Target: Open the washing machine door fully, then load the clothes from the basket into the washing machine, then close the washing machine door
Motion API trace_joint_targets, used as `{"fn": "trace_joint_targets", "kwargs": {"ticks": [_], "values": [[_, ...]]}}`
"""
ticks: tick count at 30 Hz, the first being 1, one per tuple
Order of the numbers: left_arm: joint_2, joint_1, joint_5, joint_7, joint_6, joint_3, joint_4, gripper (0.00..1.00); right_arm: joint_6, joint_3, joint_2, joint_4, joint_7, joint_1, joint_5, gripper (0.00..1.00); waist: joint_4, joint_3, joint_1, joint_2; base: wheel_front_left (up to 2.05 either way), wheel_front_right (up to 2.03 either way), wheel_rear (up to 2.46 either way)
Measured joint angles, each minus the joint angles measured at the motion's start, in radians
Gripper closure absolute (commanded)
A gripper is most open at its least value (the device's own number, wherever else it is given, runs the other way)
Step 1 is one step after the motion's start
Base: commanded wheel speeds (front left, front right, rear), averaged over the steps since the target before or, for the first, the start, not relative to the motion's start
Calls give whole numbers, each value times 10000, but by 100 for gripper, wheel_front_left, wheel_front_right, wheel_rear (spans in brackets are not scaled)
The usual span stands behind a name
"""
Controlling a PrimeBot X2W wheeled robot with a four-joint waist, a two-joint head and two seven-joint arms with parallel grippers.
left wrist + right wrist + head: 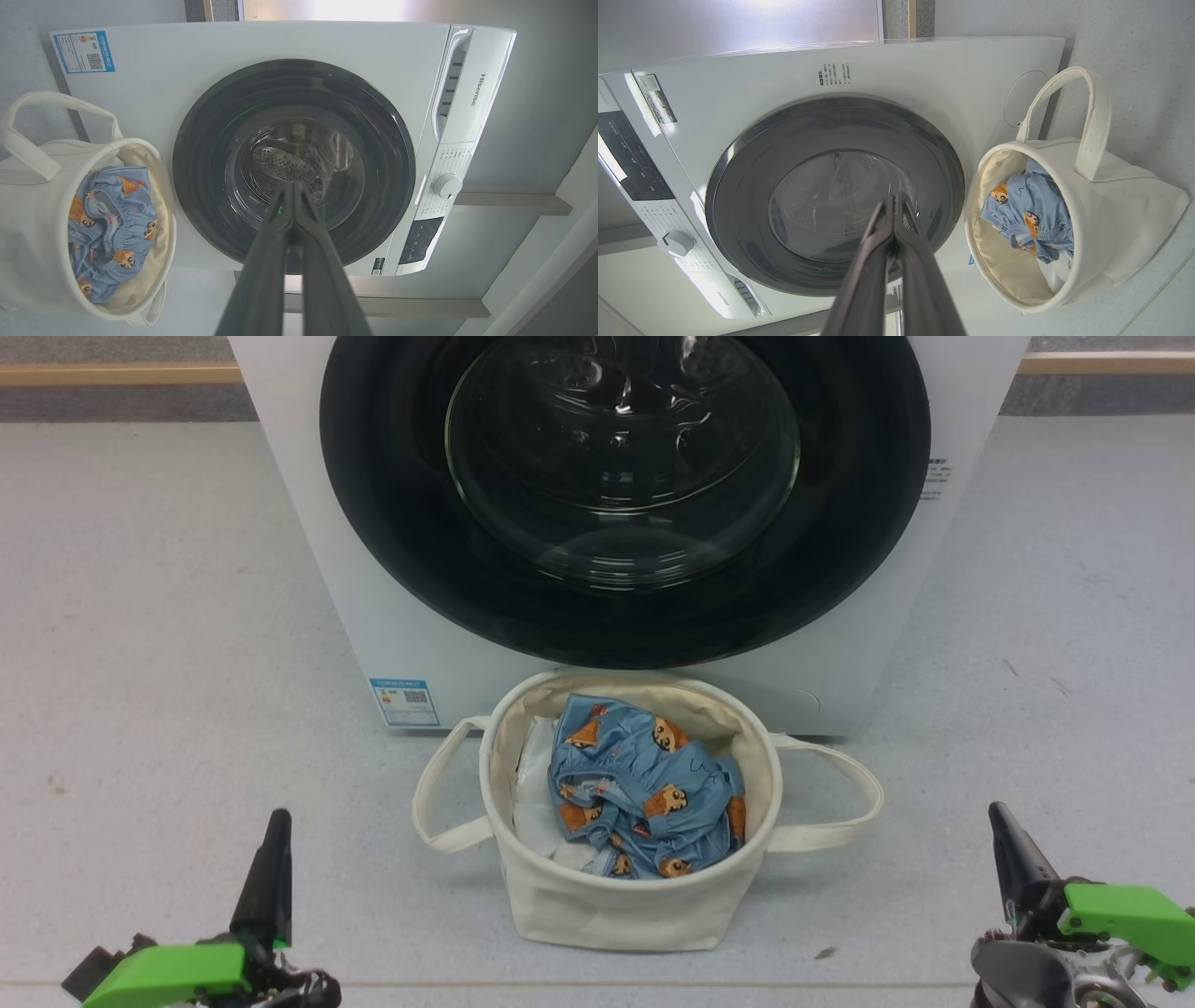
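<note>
A big white front-loading washing machine (467,672) is seen standing on the pale speckled floor (140,616). Its front is largely taken up by a large round door (624,476) with a wide glossy black rim and a bulging clear glass centre. The door is shut flush against the front, and a perforated steel drum (285,165) is glimpsed through the glass. A small round cream canvas basket (616,915) with two loop handles is set upright on the floor just before the machine, below the door's lower edge. A light blue garment (644,793) printed with orange-brown bear faces is crumpled inside it, with gathered elastic edges showing.
</note>
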Motion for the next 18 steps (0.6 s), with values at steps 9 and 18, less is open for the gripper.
{"fn": "trace_joint_targets", "kwargs": {"ticks": [9, 18], "values": [[0, 0, 0, 0, 0, 0, 0, 100, 0, 0, 0, 0, 0, 0, 0, 100, 0, 0, 0, 0, 0, 0, 0], [0, 0, 0, 0, 0, 0, 0, 100, 0, 0, 0, 0, 0, 0, 0, 100, 0, 0, 0, 0, 0, 0, 0]]}}
